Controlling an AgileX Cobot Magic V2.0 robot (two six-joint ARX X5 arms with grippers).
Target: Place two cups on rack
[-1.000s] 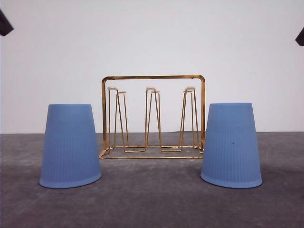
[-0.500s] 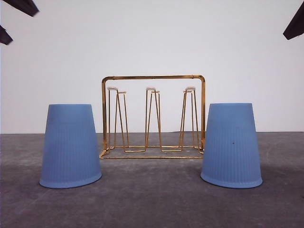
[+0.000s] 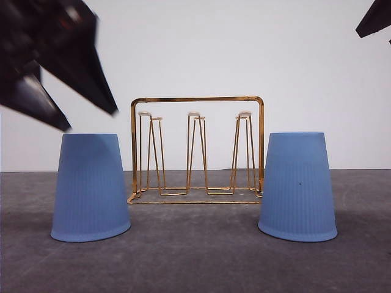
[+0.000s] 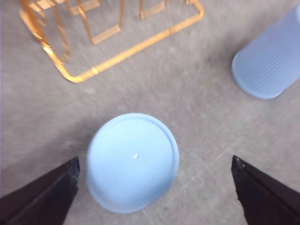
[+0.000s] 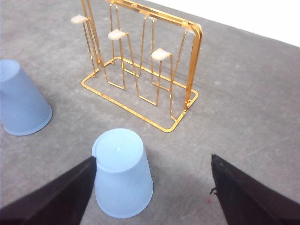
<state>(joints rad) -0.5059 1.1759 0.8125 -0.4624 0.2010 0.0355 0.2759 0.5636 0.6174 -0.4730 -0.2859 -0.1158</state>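
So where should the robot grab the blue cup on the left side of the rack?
Probably around its ribbed side wall, coming down from above. The left cup stands upside down, closed bottom up, so there is no open rim to pinch. The left tool hangs open over it, fingers wide enough to straddle the narrower top, with the rack standing apart.

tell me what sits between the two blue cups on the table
The gold wire rack stands between the left cup and the right cup, set a little farther back. The front view shows it; no cup hangs on its pegs.
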